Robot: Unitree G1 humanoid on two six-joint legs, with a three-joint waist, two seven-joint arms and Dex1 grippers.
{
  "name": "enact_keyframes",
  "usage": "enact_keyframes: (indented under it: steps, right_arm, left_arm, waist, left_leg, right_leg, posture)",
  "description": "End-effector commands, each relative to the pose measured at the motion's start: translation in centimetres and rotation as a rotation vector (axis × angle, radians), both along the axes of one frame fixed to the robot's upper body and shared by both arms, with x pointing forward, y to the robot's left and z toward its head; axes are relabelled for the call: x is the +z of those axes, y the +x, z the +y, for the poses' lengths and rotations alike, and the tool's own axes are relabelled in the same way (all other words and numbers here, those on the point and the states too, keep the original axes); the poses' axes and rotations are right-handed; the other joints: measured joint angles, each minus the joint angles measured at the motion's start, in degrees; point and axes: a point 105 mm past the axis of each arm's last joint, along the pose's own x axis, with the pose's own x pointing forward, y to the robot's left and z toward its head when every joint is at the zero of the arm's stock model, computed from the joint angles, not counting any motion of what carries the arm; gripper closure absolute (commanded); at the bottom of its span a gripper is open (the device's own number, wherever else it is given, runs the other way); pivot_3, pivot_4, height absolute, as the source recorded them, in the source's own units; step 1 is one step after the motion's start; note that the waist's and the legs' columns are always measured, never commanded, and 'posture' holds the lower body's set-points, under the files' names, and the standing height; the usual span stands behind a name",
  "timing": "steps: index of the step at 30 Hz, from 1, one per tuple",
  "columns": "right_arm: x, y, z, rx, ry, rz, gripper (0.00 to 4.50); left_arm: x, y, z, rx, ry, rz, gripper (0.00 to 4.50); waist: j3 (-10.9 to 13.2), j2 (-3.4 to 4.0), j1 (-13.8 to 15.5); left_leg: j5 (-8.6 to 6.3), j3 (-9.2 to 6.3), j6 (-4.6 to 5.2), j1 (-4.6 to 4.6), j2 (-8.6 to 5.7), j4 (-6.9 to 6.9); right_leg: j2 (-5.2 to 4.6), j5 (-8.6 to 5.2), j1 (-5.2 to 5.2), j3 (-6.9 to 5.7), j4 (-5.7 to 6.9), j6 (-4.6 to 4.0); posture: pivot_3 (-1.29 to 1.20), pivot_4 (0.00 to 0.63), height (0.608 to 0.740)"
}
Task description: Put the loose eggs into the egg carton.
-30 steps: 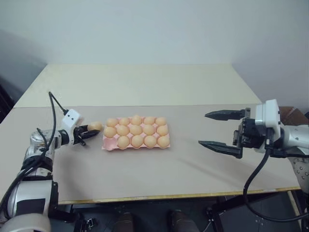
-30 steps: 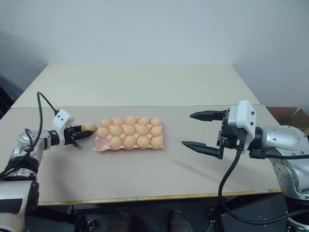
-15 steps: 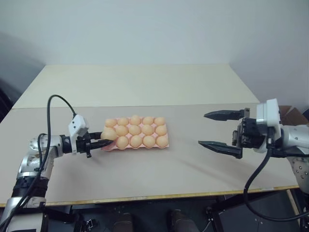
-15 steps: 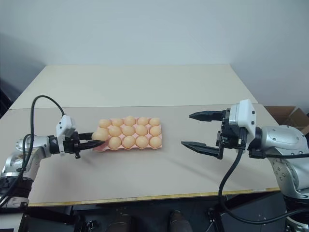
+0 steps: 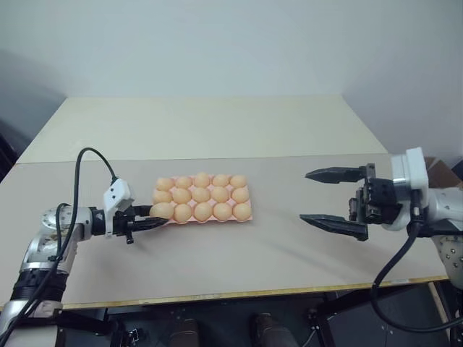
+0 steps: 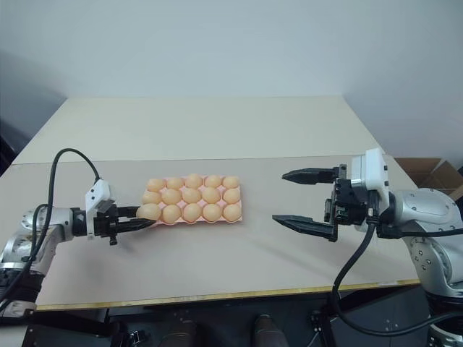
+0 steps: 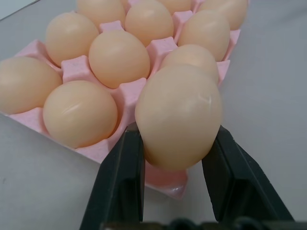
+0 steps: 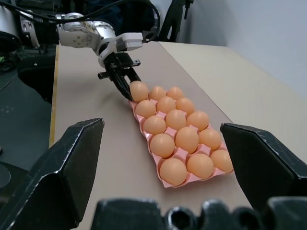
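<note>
Held egg (image 7: 178,116): smooth pale orange-tan oval, long axis roughly level between the fingers, over the carton's near-left corner cup.
Egg carton (image 5: 245,218): pink tray, other cups filled.
Left gripper (image 5: 160,217): clamped on the egg.
Right gripper (image 5: 334,200): fingers wide apart, well right of carton.

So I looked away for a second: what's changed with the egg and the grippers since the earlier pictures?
The left gripper, shut on the egg throughout, carried it from beside the pink egg carton's left end to its near-left corner cup. The egg is not yet released. The right gripper stayed open, off to the right; the carton's other eggs stayed put.
</note>
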Motion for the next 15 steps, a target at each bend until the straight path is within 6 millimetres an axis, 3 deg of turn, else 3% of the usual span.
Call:
enact_keyframes:
  steps: [1, 4, 7, 12, 15]
  right_arm:
    - [1.1, -0.3, -0.1, 0.009, 0.010, -0.044, 0.00]
    - [1.1, -0.2, -0.1, 0.009, 0.008, -0.047, 0.00]
    - [1.1, -0.1, -0.1, 0.008, 0.006, -0.051, 0.00]
    - [1.1, -0.1, -0.2, 0.004, 0.003, -0.053, 0.00]
    - [1.0, -0.2, -0.2, 0.003, 0.002, -0.055, 0.00]
  left_arm:
    - [1.1, -0.1, 0.3, 0.003, 0.003, -0.040, 2.99]
    - [0.5, 0.1, 0.4, 0.027, 0.025, -0.026, 2.99]
    - [0.6, 0.2, 0.4, 0.038, 0.021, -0.025, 2.19]
    - [2.3, 0.3, 1.1, 0.049, 0.007, -0.087, 0.58]
    - [3.3, -0.2, 1.9, 0.058, 0.004, -0.103, 0.58]
  waist:
    - [0.00, 0.00, 0.00]
    - [0.00, 0.00, 0.00]
    - [0.00, 0.00, 0.01]
    - [0.00, 0.00, 0.00]
    - [0.00, 0.00, -0.14]
  left_leg:
    - [0.00, 0.00, 0.00, 0.00, 0.00, 0.00]
    - [0.00, 0.00, 0.00, 0.00, 0.00, 0.00]
    - [0.00, 0.00, 0.00, 0.00, 0.00, 0.00]
    - [0.00, 0.00, 0.00, 0.00, 0.00, 0.00]
    - [0.00, 0.00, 0.00, 0.00, 0.01, 0.00]
  right_leg:
    - [0.00, 0.00, 0.00, 0.00, 0.00, 0.00]
    - [0.00, 0.00, 0.00, 0.00, 0.00, 0.00]
    - [0.00, 0.00, 0.00, 0.00, 0.00, 0.00]
    - [0.00, 0.00, 0.00, 0.00, 0.00, 0.00]
    - [0.00, 0.00, -0.01, 0.00, 0.00, 0.00]
  posture:
    - [0.00, 0.150, 0.740]
    - [0.00, 0.150, 0.740]
    - [0.00, 0.150, 0.740]
    - [0.00, 0.150, 0.740]
    - [0.00, 0.150, 0.740]
